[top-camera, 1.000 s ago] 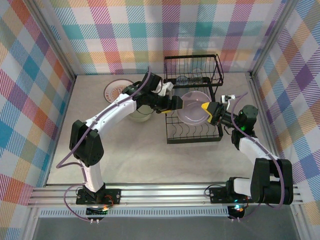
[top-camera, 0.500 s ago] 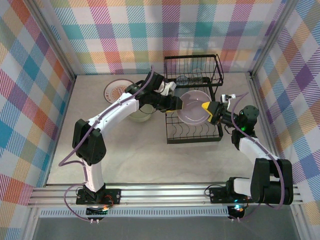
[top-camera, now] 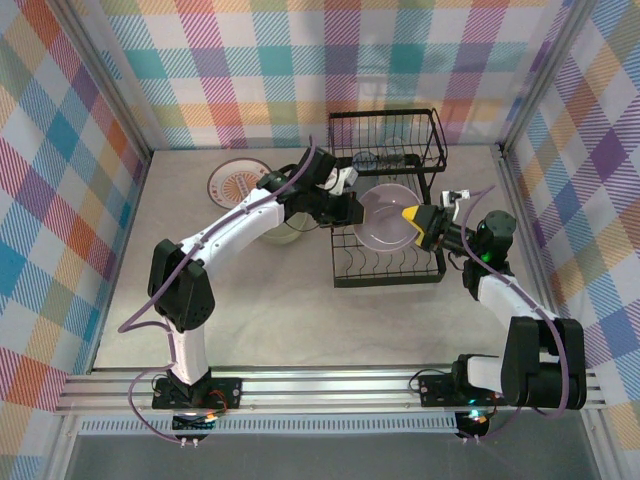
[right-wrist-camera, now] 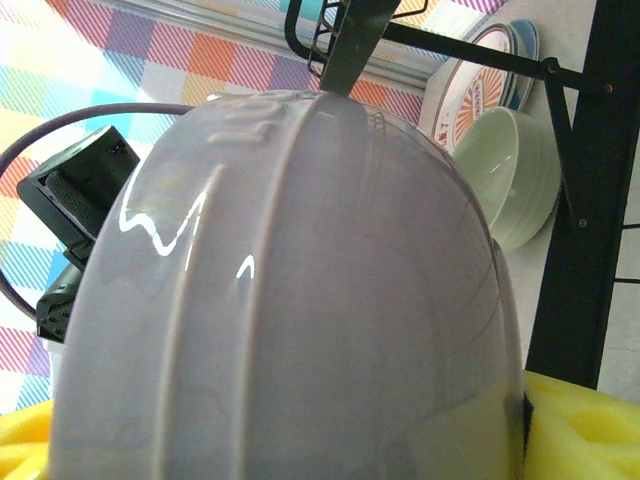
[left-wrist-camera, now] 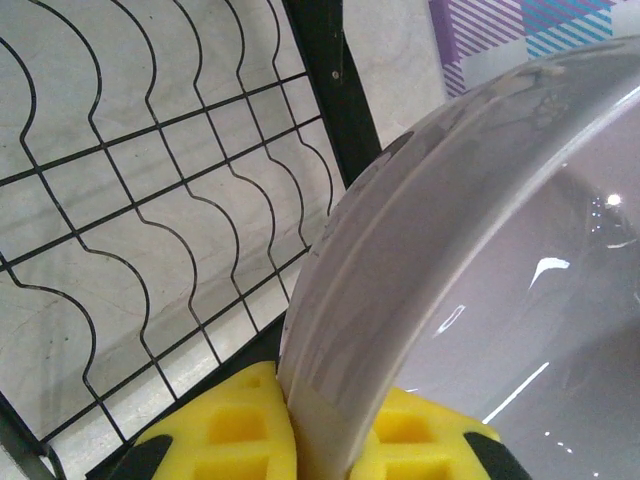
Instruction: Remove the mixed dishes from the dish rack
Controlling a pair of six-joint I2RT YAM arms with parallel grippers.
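Note:
The lavender bowl (top-camera: 385, 218) hangs roughly level above the lower tray of the black wire dish rack (top-camera: 390, 272). My left gripper (top-camera: 352, 208) is shut on its left rim; the yellow pads (left-wrist-camera: 230, 425) pinch the rim (left-wrist-camera: 335, 400). My right gripper (top-camera: 415, 218) grips the bowl's right side, and the bowl (right-wrist-camera: 300, 300) spans the gap between its pads (right-wrist-camera: 585, 425). A clear glass tumbler (top-camera: 366, 158) lies in the upper basket. The pale green bowl (top-camera: 280, 234) and the orange sunburst plate (top-camera: 235, 181) sit on the table left of the rack.
The rack's wire floor (left-wrist-camera: 150, 200) lies well below the left fingers. A black rack post (right-wrist-camera: 595, 200) stands close to the right gripper. Checked walls (top-camera: 80, 180) enclose the table. Bare tabletop (top-camera: 260, 310) lies in front of the rack and bowls.
My left gripper's jaws have gone from open to shut on the lavender bowl's left rim, and the left arm has shifted slightly right. The right gripper and bowl have stayed put.

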